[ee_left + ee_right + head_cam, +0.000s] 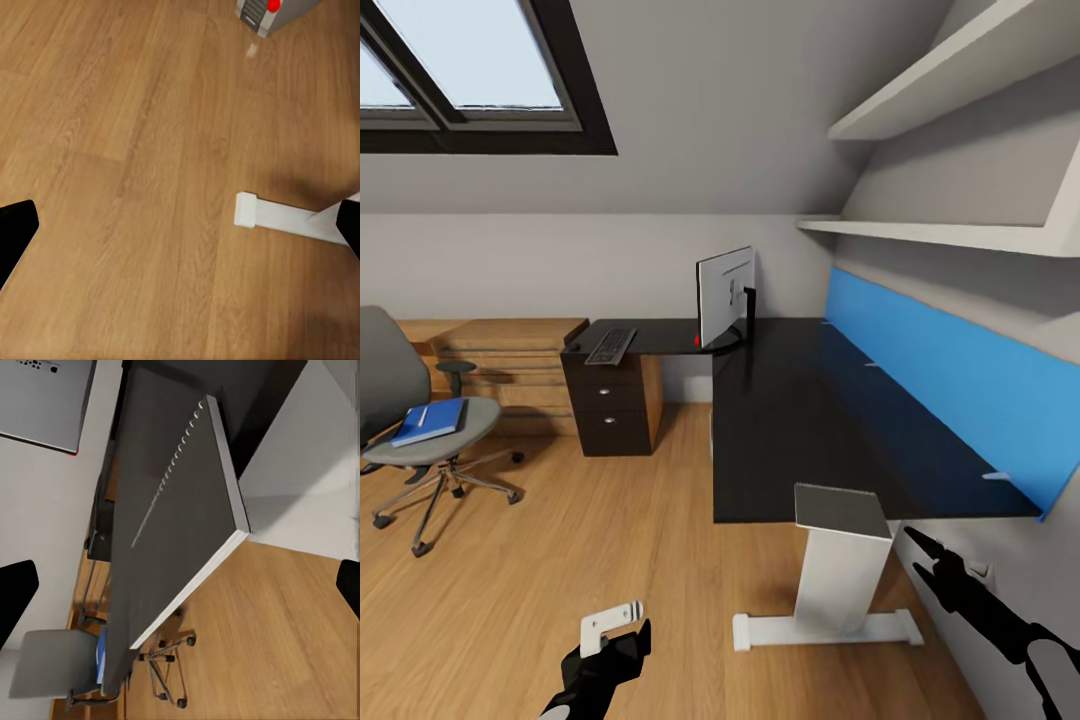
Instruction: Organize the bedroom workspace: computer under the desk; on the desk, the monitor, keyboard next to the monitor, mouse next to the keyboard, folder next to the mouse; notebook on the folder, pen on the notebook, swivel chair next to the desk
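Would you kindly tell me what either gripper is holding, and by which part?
Nothing: the left gripper and the right gripper are both open and empty.

Both arms look matte black with chunky angular links. The left gripper (622, 622) has a white bracket, and the right gripper (922, 552) is all black with slim pointed fingertips.

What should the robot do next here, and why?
Probably roll toward the swivel chair. The folder lies on its seat, away from the desk, beyond either arm. The left gripper and right gripper both look open and empty.
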### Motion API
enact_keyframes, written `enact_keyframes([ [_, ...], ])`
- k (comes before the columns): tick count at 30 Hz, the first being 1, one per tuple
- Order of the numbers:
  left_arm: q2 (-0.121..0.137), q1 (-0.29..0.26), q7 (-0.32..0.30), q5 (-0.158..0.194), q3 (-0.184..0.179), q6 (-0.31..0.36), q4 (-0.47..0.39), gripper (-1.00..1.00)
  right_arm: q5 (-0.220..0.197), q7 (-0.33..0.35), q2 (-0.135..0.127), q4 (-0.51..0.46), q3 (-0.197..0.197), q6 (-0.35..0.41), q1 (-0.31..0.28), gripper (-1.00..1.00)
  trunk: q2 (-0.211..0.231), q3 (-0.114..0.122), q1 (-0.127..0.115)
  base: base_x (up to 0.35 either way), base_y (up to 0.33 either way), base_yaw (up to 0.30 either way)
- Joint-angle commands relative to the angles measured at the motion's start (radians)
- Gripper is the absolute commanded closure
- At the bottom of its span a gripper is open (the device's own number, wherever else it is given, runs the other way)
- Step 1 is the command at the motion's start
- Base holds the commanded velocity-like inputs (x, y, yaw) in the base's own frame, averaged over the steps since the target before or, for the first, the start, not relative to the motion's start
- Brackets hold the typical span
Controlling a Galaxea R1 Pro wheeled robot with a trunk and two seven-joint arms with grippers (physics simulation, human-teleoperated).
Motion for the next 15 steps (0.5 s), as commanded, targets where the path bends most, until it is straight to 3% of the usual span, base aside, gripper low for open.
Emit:
enact_keyframes([
  [1,0.000,0.000,0.007,0.009,-0.001,0.002,-0.002,-1.00,-0.004,0.000,0.000,0.001,-0.002,0.007,-0.001,-1.00,-0.008,-0.004,0.004,0.000,0.000,0.000],
  [15,0.000,0.000,0.007,0.009,-0.001,0.002,-0.001,-1.00,-0.004,0.000,0.000,0.003,0.000,0.007,-0.001,-1.00,-0.106,-0.048,0.058,0.000,0.000,0.000],
])
